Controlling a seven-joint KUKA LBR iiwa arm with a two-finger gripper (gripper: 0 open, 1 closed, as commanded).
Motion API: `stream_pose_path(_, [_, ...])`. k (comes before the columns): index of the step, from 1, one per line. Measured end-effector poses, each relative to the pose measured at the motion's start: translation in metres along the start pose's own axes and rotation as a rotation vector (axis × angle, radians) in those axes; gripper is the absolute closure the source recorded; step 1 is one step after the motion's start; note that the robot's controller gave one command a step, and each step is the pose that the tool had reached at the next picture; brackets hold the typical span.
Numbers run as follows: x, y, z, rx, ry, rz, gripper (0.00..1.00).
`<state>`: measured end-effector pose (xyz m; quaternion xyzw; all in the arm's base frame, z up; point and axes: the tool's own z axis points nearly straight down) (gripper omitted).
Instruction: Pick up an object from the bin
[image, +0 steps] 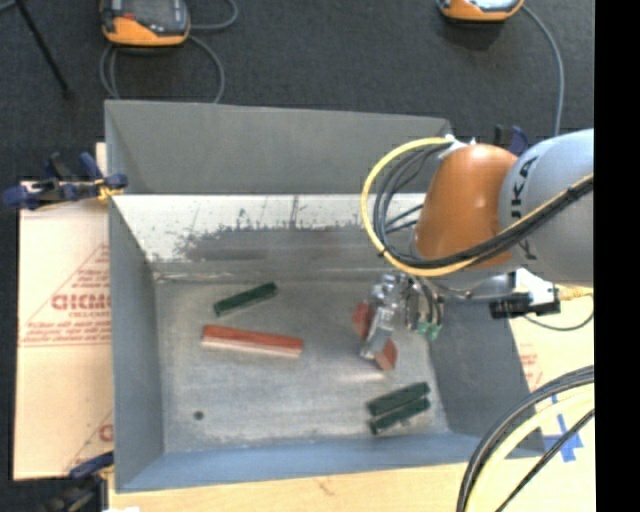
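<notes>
**Q:** Where does the hand (383, 325) stand?
**A:** Right of centre in the bin (133, 330), low over the floor and below the orange wrist cover (465, 200). How far it is open cannot be told, nor whether it grips anything.

**Q:** Which thing lies nearest?
**A:** A small red-brown block (361, 318). Red shows at the hand's left and again at its lower right, with the metal crossing in front.

**Q:** What lies around it?
**A:** A pair of dark green blocks (398, 404) lies near, toward the lower right. A long red bar (252, 341) and a green bar (245, 297) lie close together, left of centre. The arm and its cables cover the bin's upper right corner
</notes>
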<state>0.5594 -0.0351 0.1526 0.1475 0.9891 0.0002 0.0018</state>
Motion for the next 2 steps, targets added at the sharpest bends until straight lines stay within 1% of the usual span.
stream_pose_path(2, [-0.0007,0.0,-0.013,-0.001,-0.002,-0.002,1.0])
